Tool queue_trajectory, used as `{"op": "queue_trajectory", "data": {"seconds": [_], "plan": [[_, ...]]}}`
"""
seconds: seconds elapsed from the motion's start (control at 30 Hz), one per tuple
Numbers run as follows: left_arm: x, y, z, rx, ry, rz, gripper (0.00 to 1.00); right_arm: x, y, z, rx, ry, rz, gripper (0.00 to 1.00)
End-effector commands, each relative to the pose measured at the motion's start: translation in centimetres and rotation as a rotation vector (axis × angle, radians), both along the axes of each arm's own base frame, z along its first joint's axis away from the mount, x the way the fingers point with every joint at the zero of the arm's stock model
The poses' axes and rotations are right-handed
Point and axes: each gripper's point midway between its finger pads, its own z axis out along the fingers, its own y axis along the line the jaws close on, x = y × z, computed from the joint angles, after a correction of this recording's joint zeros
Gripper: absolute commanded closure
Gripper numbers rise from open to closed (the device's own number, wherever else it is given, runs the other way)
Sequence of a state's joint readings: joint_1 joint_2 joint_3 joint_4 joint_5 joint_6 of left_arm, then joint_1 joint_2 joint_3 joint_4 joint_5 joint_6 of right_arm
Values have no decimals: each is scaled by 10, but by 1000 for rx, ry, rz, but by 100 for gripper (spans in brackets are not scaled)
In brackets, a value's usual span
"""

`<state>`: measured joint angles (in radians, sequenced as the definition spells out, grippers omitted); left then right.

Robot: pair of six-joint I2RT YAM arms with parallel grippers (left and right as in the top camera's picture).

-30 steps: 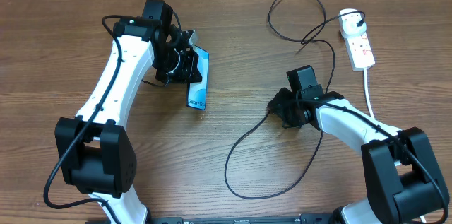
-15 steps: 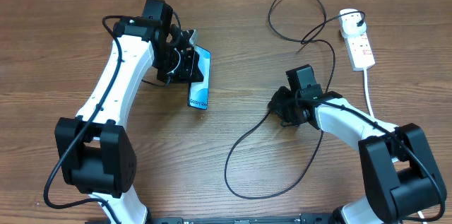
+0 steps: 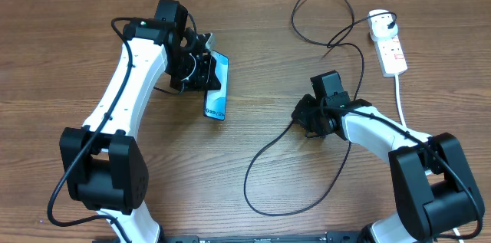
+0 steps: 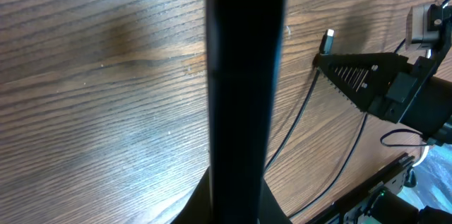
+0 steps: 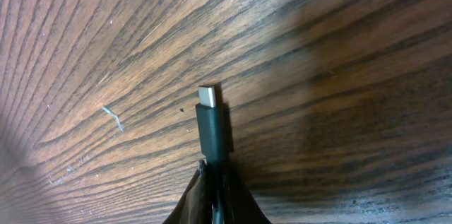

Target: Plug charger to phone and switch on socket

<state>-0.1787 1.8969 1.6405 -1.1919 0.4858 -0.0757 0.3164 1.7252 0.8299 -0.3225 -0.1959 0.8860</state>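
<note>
Charger (image 3: 247, 182): thin black cable looping loosely over the wooden surface (image 3: 77, 28); its white plug head (image 3: 380, 22) sits at the far end of the socket (image 3: 393, 53), apparently pushed in; its connector tip (image 5: 207, 97) points forward out of the right tool (image 3: 301, 118), low over the wood
Right tool: pinched together on the connector body just behind the metal tip; only a short stub shows past the fingers
Phone (image 3: 217, 82): held tilted by the left tool (image 3: 205, 73), well apart from the connector; screen faces up in the overhead view, edge-on in the left wrist view; whether its lower end touches the surface I cannot tell
Left tool: clamped on the phone's front and back
Socket: lies at the far right, its thick white cord (image 3: 400, 101) trailing toward the robot; switching it on is not yet done
Risk, alignment: the tip is small and the port cannot be seen; an angled approach would likely jam or skid off the phone's edge
Risk, grip: pushing could pivot the phone in the left tool, or slide the connector back between the right fingers
Risk, cable: slack curls around the right arm; a snag could tug the plug head
Count: one charger; one phone; one socket; one white cord; two tools
</note>
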Motion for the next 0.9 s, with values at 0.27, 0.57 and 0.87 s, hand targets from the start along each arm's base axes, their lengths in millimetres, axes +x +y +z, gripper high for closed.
{"op": "queue_trajectory", "data": {"seconds": [0.27, 0.57, 0.87], "plan": [[-1, -6, 7, -40, 6, 2, 96, -5, 0, -7, 5, 28, 6, 96], [-3, -25, 25, -215, 22, -9, 95, -3, 9, 11, 97, -23, 139, 96], [4, -31, 50, -412, 14, 0, 96, -23, 59, 63, 438, -154, 492, 96]]}}
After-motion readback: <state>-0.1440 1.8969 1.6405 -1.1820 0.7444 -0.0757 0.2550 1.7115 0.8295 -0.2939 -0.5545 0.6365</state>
